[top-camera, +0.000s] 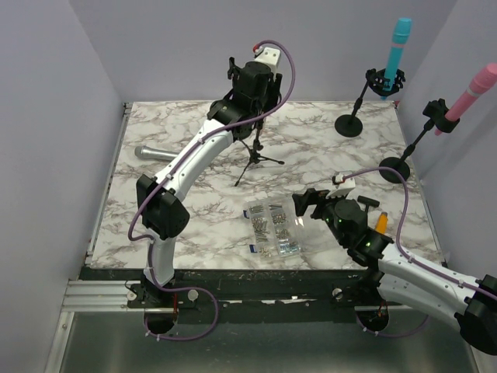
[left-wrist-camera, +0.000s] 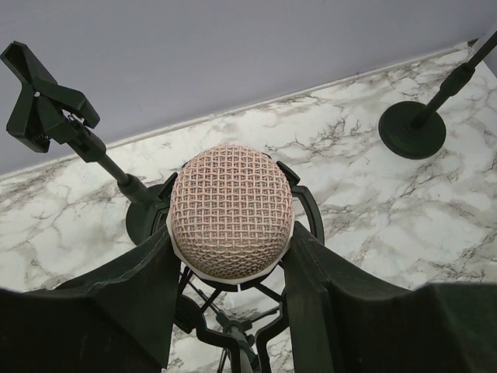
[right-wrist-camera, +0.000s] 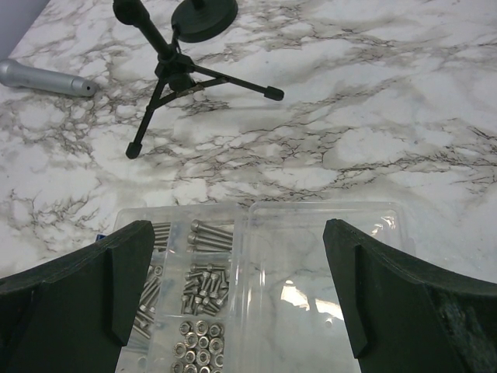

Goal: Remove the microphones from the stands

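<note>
Our left fingers (left-wrist-camera: 132, 303) are closed in on the microphone (left-wrist-camera: 231, 206), one pressing against each lower flank of its peach mesh head, which fills the middle of the left wrist frame. The head rises from between the two fingers. Just below them the body drops into the black ring cradle (left-wrist-camera: 309, 210) of the stand (top-camera: 255, 155), a small tripod on the marble worktop (left-wrist-camera: 373, 225) at upper centre of the top frame. The microphone sits in its stand, gripped at the head.

Behind it, a bare clip stand (left-wrist-camera: 46, 109) leans in the upper left of the left wrist frame.

Our right fingers (right-wrist-camera: 70, 311) are spread wide, hanging over a clear plastic box (right-wrist-camera: 311, 233) of screws and nuts (right-wrist-camera: 203, 280) at lower centre of the top frame. Past the box, in the upper left of the right wrist frame, we see the tripod's legs, and a silver microphone (right-wrist-camera: 43, 76) lying flat at the left edge.

In the upper right of the top frame, a blue microphone (top-camera: 397, 45) and a pink microphone (top-camera: 472, 92) sit on round-base stands.
</note>
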